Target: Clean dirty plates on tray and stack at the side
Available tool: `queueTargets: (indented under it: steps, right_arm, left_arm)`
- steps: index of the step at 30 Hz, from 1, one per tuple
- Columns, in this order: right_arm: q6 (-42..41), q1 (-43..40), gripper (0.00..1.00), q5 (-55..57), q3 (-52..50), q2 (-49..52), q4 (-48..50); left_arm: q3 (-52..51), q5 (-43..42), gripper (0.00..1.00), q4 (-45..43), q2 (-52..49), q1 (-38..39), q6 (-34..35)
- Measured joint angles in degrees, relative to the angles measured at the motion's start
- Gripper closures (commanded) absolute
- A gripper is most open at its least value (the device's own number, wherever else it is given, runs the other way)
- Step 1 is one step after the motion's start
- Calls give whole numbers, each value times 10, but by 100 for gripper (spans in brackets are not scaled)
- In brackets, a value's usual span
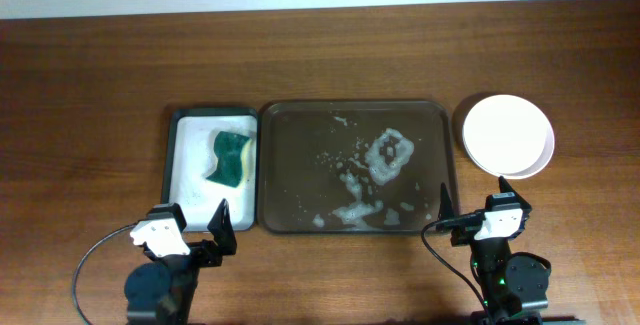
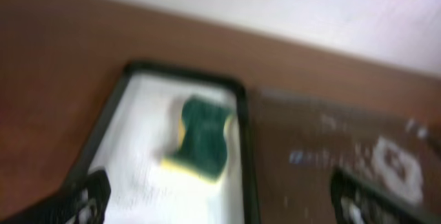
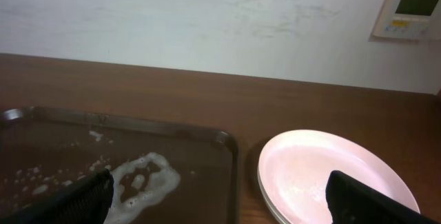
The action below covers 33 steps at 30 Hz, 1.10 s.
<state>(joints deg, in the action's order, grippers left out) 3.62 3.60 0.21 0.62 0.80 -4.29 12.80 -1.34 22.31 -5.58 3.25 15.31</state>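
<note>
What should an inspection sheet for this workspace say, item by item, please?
Surface: brown wooden table, grain visible.
Job's things: the dark tray holds no plates, only patches of white foam; the plates are stacked to its right, and the top one looks clean.
Clutter: small black tray to the left of the dark one, foamy inside, with a green sponge lying in it.
Grippers: left pincer open, empty; right pincer open, empty.
Cables: a black cable loops beside the left arm, another runs by the right arm.
Surroundings: white wall with a control panel.
</note>
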Motion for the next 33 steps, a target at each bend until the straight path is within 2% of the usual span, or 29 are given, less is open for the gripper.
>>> queueTargets:
  steps: [6, 8, 12, 33]
  right_arm:
    - [0, 0, 1, 0, 0, 0, 0]
    - [0, 0, 1, 0, 0, 0, 0]
    - [0, 0, 1, 0, 0, 0, 0]
    - [0, 0, 1, 0, 0, 0, 0]
  left_arm:
    - [-90, 3, 1, -205, 46, 0, -50]
    - [-105, 3, 1, -230, 48, 0, -81]
    - [-119, 2, 1, -176, 49, 0, -121]
    - [-119, -1, 1, -177, 49, 0, -141]
